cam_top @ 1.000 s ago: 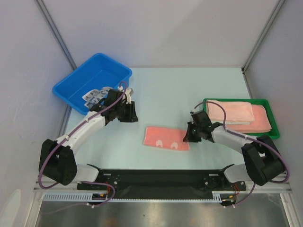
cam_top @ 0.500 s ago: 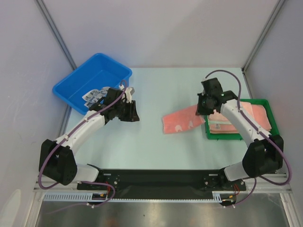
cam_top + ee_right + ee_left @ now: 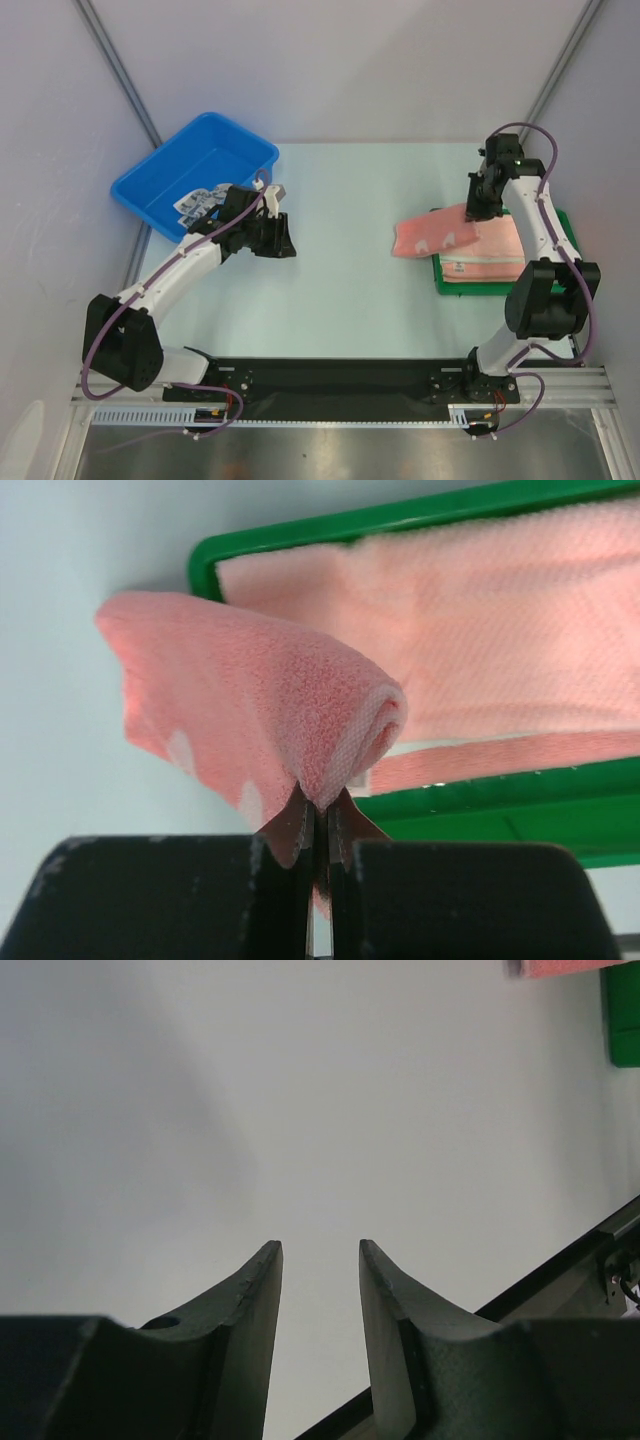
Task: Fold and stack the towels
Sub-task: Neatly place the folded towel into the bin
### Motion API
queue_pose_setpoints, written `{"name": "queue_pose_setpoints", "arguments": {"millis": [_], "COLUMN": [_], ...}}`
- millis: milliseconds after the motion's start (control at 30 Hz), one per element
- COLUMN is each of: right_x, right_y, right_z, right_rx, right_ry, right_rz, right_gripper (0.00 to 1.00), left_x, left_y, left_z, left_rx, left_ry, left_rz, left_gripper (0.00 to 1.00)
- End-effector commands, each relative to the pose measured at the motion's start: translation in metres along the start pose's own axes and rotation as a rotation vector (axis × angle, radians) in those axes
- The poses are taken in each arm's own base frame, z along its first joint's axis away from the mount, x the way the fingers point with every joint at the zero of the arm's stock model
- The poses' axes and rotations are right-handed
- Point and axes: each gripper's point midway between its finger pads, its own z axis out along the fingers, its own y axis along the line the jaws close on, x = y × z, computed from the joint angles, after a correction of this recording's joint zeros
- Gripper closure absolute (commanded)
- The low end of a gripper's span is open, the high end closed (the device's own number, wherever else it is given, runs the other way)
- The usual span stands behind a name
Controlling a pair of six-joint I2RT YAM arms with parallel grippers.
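Lengthwise left-to-right, the pink towel (image 3: pixel 430 236) hangs over the tray's (image 3: pixel 480 822) left rim in clamped right jaws; left jaws apart.

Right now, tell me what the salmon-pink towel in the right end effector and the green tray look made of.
The salmon-pink towel looks like soft terry-type cloth with a matte finish: its surface is nubbly and it droops from the right end effector. The green rectangular tray is probably moulded plastic: it is smooth with a slight sheen, a rounded corner and an even rim.
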Motion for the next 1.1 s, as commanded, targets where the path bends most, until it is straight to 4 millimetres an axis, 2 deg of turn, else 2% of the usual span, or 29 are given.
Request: {"name": "queue_pose_setpoints", "arguments": {"millis": [0,33,167,367,433,633,800,900,1067], "right_x": [-0.009,-0.011,-0.022,-0.041,-0.042,-0.046,-0.060,-0.059,-0.053], "right_y": [-0.035,-0.050,-0.070,-0.070,-0.073,-0.093,-0.076,-0.081,-0.101], "right_z": [-0.007,-0.009,-0.022,-0.041,-0.042,-0.045,-0.061,-0.059,-0.036], "right_rx": [0.091,0.108,0.087,0.013,0.003,-0.011,-0.127,-0.143,-0.135], "right_ry": [0.009,0.005,-0.045,-0.120,-0.119,-0.124,-0.204,-0.195,-0.126], "right_rz": [-0.033,-0.004,0.061,0.036,0.036,0.082,0.082,0.101,0.163], "right_gripper": [1.00,1.00,1.00,1.00,1.00,1.00,1.00,1.00,1.00], "left_x": [-0.015,-0.015,-0.014,-0.013,-0.014,-0.014,-0.016,-0.017,-0.016], "left_y": [-0.004,-0.005,-0.003,-0.001,0.000,0.002,0.005,0.006,0.005], "left_z": [-0.004,-0.004,-0.003,0.000,0.000,0.000,0.001,0.000,0.000], "left_rx": [0.025,0.026,0.024,0.022,0.020,0.019,0.019,0.018,0.024], "left_ry": [-0.036,-0.036,-0.028,-0.020,-0.020,-0.021,-0.021,-0.025,-0.022], "left_rz": [0.029,0.031,0.029,0.022,0.021,0.016,0.005,0.001,-0.001], "left_gripper": [0.57,0.57,0.57,0.58,0.58,0.58,0.58,0.58,0.58]}}
